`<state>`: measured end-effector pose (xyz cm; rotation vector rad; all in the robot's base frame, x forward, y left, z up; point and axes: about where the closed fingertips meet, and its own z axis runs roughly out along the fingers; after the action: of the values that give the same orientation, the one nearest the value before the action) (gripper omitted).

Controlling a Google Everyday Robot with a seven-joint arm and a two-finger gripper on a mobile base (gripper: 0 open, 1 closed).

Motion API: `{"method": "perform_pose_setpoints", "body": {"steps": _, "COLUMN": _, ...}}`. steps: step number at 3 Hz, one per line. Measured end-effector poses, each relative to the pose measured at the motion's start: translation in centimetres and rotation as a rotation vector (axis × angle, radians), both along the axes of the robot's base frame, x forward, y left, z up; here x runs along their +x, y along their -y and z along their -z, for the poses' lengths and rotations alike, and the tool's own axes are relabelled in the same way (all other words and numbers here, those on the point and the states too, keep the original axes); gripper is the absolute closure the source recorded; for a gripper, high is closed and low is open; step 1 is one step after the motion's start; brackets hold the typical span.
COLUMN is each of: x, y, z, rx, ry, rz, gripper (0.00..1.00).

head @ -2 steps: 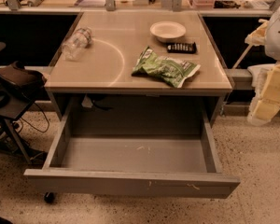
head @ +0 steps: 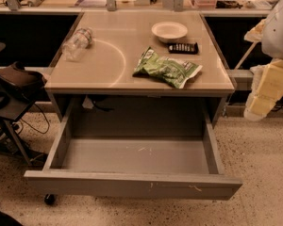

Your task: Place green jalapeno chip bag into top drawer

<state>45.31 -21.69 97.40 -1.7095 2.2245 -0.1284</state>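
One crinkled green jalapeno chip bag (head: 167, 68) on tabletop (head: 108, 67); pincer (head: 257, 108) at right.

Light green and white with dark markings: crinkled foil green jalapeno chip bag (head: 167, 69). Plain grey, a few pale scuffs on the front panel: wide metal top drawer (head: 132, 185). Pale beige crossed by a thin light arc: smooth tabletop (head: 108, 65). Cream-white: round shallow bowl (head: 169, 31). Black with a row of pale marks: small rectangular packet (head: 183, 47). Cream-yellow under white: gripper (head: 263, 100), at the right edge beside the table. Speckled tan: floor (head: 264, 173).
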Motion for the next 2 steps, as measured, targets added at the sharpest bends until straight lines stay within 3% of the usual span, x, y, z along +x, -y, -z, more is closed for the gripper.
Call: {"method": "perform_pose_setpoints", "body": {"steps": 2, "x": 12.5, "y": -0.2, "z": 4.5, "rx": -0.035, "ry": 0.086, "rz": 0.097, "gripper": 0.00}}
